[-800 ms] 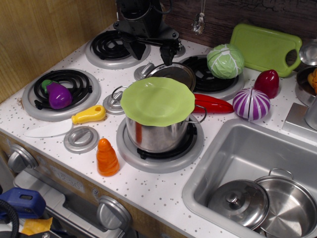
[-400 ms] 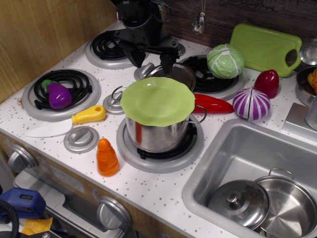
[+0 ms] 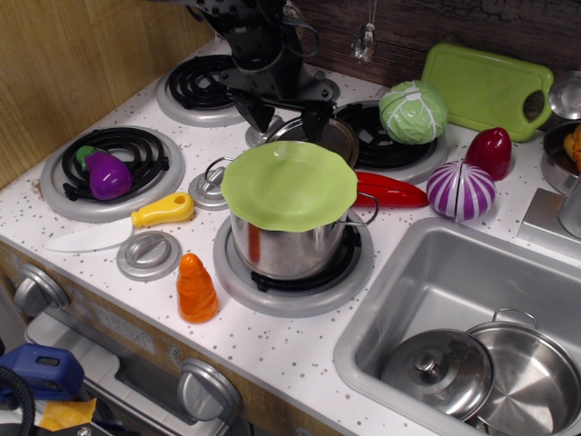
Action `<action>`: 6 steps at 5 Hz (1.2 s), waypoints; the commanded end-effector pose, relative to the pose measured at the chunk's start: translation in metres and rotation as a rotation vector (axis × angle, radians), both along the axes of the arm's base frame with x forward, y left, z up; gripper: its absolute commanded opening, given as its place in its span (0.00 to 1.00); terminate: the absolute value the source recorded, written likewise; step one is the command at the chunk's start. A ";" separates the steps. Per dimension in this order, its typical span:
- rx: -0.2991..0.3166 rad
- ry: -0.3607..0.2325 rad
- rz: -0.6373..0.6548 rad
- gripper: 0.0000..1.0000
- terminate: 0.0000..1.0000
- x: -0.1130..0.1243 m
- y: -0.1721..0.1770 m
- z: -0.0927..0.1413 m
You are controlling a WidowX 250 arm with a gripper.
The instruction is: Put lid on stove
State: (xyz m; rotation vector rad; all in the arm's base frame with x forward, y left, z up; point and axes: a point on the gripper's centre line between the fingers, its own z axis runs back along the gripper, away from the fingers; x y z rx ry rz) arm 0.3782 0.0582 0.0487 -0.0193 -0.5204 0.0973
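The shiny steel lid (image 3: 320,136) lies on the white speckled stove (image 3: 272,341), between the back burners and just behind the steel pot (image 3: 286,245); the pot hides its near part. My black gripper (image 3: 285,123) hangs open right over the lid's far side. One fingertip (image 3: 252,118) is at the lid's left edge and the other (image 3: 318,123) is over its top. I cannot tell whether the fingers touch it.
A lime-green silicone disc (image 3: 289,183) covers the pot on the front burner. Around it lie a purple eggplant (image 3: 109,174), a yellow-handled knife (image 3: 136,222), an orange carrot (image 3: 196,289), a red pepper (image 3: 390,193), a cabbage (image 3: 413,111) and a purple onion (image 3: 460,189). The sink (image 3: 436,282) holds a knobbed lid and pan.
The gripper has come a little lower over the steel lid. Its jaws stay open. Nothing else moved.
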 end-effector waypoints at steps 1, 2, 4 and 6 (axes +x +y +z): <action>0.012 -0.042 -0.012 1.00 0.00 0.008 -0.005 0.003; 0.005 -0.044 -0.023 1.00 0.00 0.012 -0.003 0.001; 0.002 -0.037 -0.056 1.00 0.00 0.018 0.000 -0.007; -0.008 -0.052 -0.055 1.00 0.00 0.025 0.000 -0.015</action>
